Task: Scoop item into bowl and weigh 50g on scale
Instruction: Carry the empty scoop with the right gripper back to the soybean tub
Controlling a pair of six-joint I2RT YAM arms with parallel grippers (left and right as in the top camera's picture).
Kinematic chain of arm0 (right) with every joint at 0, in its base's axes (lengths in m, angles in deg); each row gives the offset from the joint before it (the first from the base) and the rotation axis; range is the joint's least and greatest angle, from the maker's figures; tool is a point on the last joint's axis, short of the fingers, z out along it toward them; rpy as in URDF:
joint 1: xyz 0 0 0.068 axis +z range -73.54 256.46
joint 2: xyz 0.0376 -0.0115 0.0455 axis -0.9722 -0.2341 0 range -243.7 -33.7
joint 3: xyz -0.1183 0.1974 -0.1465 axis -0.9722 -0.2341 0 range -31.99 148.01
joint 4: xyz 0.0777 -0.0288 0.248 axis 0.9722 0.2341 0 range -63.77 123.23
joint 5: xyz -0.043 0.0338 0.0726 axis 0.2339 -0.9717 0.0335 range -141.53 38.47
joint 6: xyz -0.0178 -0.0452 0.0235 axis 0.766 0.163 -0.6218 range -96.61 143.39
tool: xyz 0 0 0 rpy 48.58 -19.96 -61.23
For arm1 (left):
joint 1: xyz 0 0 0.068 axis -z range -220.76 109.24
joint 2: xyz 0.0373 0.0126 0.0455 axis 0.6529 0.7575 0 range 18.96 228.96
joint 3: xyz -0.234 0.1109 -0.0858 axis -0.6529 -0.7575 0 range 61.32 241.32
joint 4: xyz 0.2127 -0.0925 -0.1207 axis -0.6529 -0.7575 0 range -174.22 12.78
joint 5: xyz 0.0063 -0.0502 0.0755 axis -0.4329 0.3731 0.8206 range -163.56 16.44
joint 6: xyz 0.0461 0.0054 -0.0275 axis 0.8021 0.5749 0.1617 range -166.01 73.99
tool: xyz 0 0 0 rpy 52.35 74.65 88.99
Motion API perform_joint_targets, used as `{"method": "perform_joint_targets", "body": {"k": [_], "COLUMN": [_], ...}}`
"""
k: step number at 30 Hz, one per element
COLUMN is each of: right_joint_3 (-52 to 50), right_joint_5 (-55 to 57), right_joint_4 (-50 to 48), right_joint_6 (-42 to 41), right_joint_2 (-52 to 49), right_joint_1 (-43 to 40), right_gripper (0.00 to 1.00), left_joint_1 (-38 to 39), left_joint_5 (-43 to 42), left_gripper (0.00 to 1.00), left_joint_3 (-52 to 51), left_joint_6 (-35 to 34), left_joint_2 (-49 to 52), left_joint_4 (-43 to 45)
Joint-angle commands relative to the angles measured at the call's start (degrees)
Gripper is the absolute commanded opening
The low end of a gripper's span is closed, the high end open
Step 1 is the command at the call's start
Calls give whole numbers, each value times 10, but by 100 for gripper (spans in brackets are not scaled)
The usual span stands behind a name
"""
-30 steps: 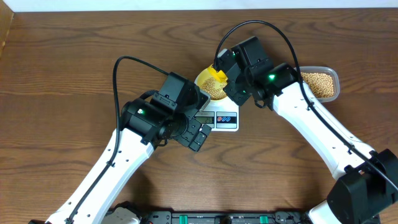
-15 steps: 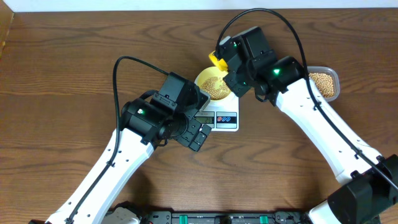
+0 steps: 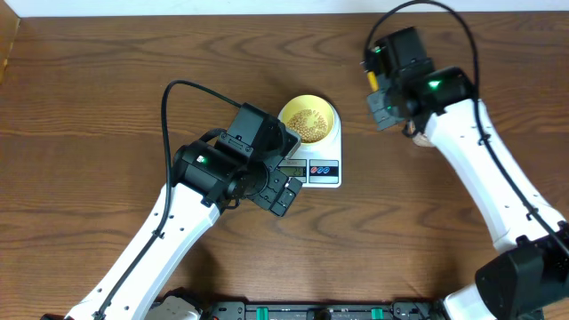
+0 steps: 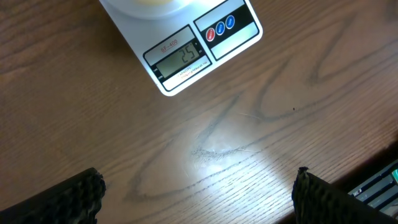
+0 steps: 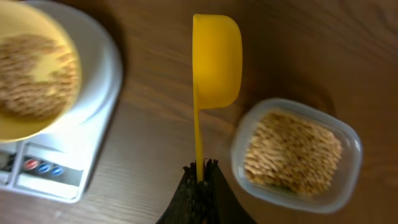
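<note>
The pale-yellow bowl sits on the white scale and holds tan beans; it also shows in the right wrist view. The scale's display reads 25. My right gripper is shut on the handle of a bright yellow scoop, held on its side between the scale and the clear tub of beans. In the overhead view the right gripper hides the tub. My left gripper is open and empty above the table in front of the scale.
The wooden table's front edge with a black rail lies near the arm bases. The left arm hovers just left of the scale.
My right gripper has carried the scoop away from the bowl to the right, toward the tub, which it now hides. The left arm has not moved.
</note>
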Motion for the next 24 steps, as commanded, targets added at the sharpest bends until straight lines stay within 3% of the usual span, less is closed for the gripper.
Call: {"method": "perform_joint_targets", "body": {"k": [1,24], "right_joint_3": [15,9], "right_joint_5": [24,93], "right_joint_4": [3,68], "right_joint_6": [-30,-177], "right_joint_2": [14,14], "right_joint_1": [-24,-122], "right_gripper": [1,1], "left_joint_1": [1,1], "left_joint_5": [2,2], "left_gripper": [98,98], "left_joint_3": [7,7], "left_joint_6": [1,1], "left_joint_2": [-5,-5], "left_joint_4": [-1,-1]}}
